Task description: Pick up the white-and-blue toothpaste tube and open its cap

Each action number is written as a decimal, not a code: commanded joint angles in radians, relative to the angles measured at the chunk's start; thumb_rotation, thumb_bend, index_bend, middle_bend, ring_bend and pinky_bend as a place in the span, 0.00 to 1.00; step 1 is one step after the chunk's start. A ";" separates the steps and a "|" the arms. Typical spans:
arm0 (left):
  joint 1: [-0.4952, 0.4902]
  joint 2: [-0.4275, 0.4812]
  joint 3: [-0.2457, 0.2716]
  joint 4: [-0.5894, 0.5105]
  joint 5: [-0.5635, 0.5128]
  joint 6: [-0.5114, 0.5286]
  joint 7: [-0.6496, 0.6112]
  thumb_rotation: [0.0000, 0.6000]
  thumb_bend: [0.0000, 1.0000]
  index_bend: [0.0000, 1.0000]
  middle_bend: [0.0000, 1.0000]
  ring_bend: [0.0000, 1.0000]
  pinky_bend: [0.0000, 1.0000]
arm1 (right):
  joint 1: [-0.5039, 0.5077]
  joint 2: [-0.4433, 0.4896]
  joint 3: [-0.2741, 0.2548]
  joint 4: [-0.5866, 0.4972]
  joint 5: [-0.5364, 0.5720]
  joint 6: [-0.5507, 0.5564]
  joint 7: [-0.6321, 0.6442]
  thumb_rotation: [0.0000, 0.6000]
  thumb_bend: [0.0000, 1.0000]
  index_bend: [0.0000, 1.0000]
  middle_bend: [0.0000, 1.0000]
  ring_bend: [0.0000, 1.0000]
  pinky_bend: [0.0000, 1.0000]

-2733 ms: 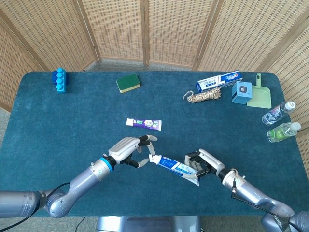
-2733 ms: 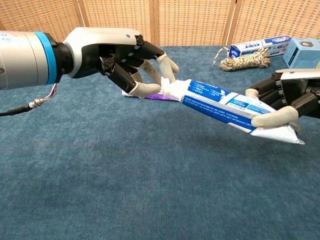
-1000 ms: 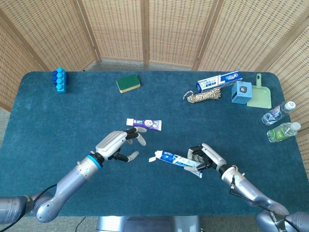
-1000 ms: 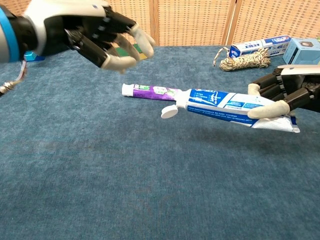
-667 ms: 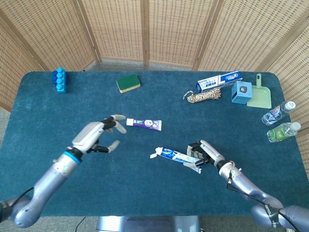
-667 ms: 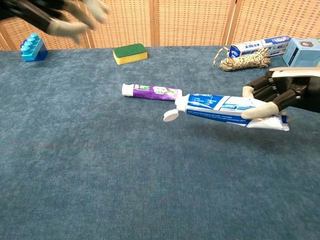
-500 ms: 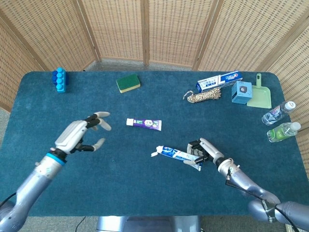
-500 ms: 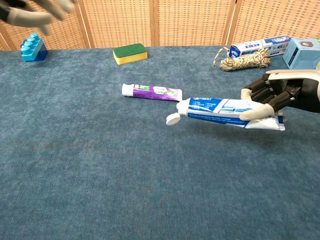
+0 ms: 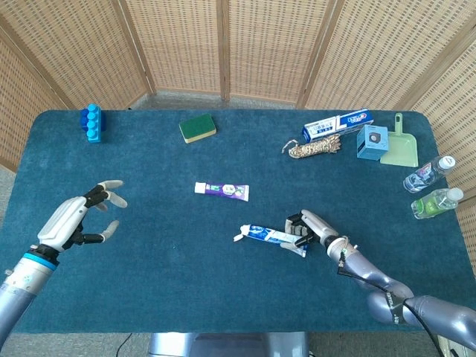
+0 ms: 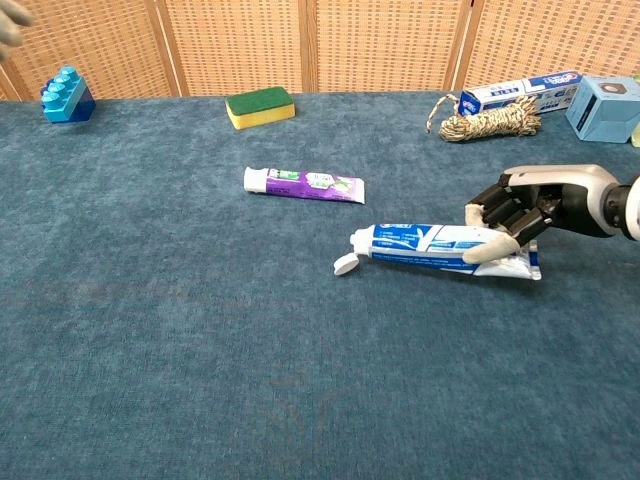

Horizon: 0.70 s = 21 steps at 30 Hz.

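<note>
**Cap flipped open, tube down on the tabletop**

While the blue tabletop [image 9: 149, 297] carries everything, the left hand [image 9: 74, 219] hovers far out at its left edge, fingers spread wide and holding nothing; 2.7 seconds ago it was at the tube's cap, and it has pulled away since. The right hand [image 10: 520, 215] has come down from mid-air and grips the crimped tail of the white-and-blue toothpaste tube [image 10: 430, 245], fingers wrapped over it. That tube now lies nearly flat on the tabletop, right of centre, nozzle pointing left. Its body is white with blue bands and print, and the round white cap [image 10: 345, 264] hangs open on its hinge beside the nozzle, touching the cloth. Just beyond lies a purple toothpaste tube [image 10: 303, 183], unmoved.
</note>
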 commanded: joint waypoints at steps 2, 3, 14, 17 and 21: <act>0.022 0.008 0.004 0.019 0.019 0.013 -0.033 1.00 0.39 0.37 0.17 0.24 0.35 | -0.008 -0.012 -0.004 0.017 0.018 0.034 -0.092 1.00 0.71 0.62 0.50 0.42 0.36; 0.026 0.007 0.005 0.024 0.023 0.014 -0.040 1.00 0.40 0.37 0.17 0.24 0.35 | -0.015 -0.010 0.001 0.010 0.022 0.051 -0.103 1.00 0.70 0.57 0.46 0.38 0.33; 0.066 -0.006 0.023 0.057 0.053 0.043 -0.019 1.00 0.39 0.34 0.16 0.21 0.33 | -0.081 0.044 0.032 -0.057 0.021 0.182 -0.167 0.71 0.69 0.39 0.30 0.22 0.21; 0.095 -0.012 0.037 0.073 0.070 0.085 0.024 1.00 0.40 0.34 0.16 0.19 0.29 | -0.119 0.082 0.042 -0.096 0.019 0.244 -0.165 0.69 0.67 0.39 0.29 0.19 0.21; 0.145 -0.029 0.062 0.098 0.089 0.150 0.081 1.00 0.39 0.35 0.17 0.18 0.26 | -0.177 0.141 0.037 -0.151 0.002 0.335 -0.202 0.66 0.64 0.39 0.29 0.18 0.21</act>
